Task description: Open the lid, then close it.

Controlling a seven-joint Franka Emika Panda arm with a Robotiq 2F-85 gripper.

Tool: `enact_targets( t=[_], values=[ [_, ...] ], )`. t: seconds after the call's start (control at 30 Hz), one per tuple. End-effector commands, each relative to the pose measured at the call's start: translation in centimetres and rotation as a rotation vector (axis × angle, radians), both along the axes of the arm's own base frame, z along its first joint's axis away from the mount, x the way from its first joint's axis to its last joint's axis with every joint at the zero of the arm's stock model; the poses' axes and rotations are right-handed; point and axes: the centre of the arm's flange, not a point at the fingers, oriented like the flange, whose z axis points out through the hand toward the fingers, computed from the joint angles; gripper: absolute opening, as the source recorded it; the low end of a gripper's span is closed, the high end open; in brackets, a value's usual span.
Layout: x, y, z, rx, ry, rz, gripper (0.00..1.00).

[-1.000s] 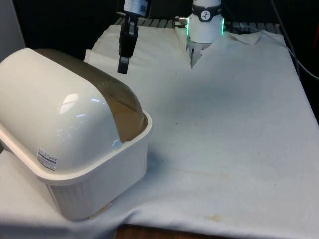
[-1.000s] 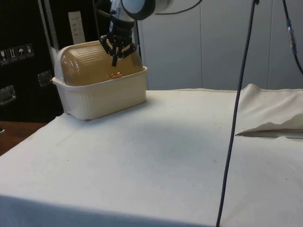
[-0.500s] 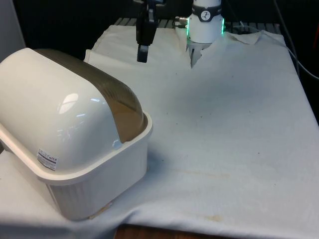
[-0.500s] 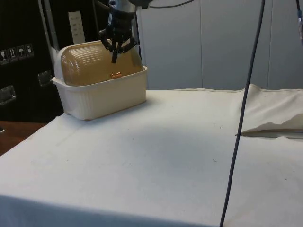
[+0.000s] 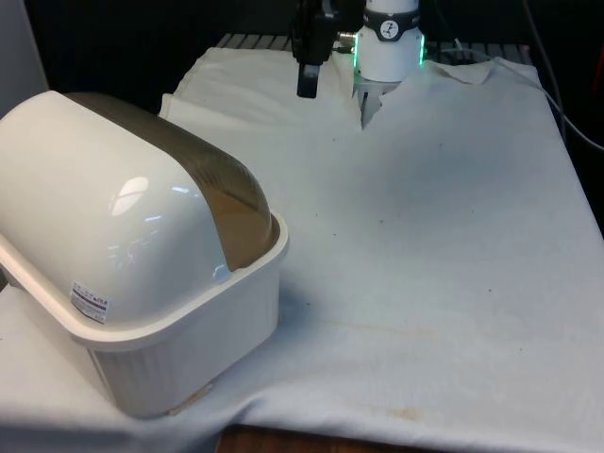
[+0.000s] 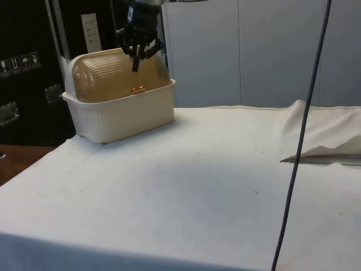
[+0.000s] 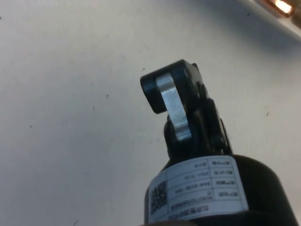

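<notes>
A cream bread box [image 5: 203, 330] stands at the front view's left, with its amber roll lid [image 5: 222, 203] pulled down shut to the rim. From the side, the bread box [image 6: 121, 113] shows the ribbed lid [image 6: 110, 76] and a small orange handle [image 6: 138, 89] at its lower edge. My black gripper [image 5: 307, 87] hangs high over the cloth near the robot's base, well away from the box. The side view places the gripper's fingertips in front of the lid's upper part. In the wrist view the gripper [image 7: 164, 92] is shut, holds nothing, and has bare cloth beneath it.
The white cloth [image 5: 434, 236] covers the table and is rumpled into folds [image 6: 327, 144] near the robot's end. A dark cable [image 6: 299, 141] hangs down across the side view. Dark cabinets [image 6: 25, 73] stand behind the box.
The gripper has risen and swung towards the front view's right, from beside the lid to near the robot's base. The bread box and its lid have not moved.
</notes>
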Motion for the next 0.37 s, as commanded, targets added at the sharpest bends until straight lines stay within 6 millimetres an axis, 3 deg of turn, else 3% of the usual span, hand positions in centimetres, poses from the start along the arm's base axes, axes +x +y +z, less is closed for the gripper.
enact_targets(
  t=[0.0,0.33],
  values=[
    [-0.46,0.25,-0.01,-0.001,-0.001,-0.005,0.00],
    [-1.24,0.60,0.00,0.008,0.006,0.009,0.00]
  ],
)
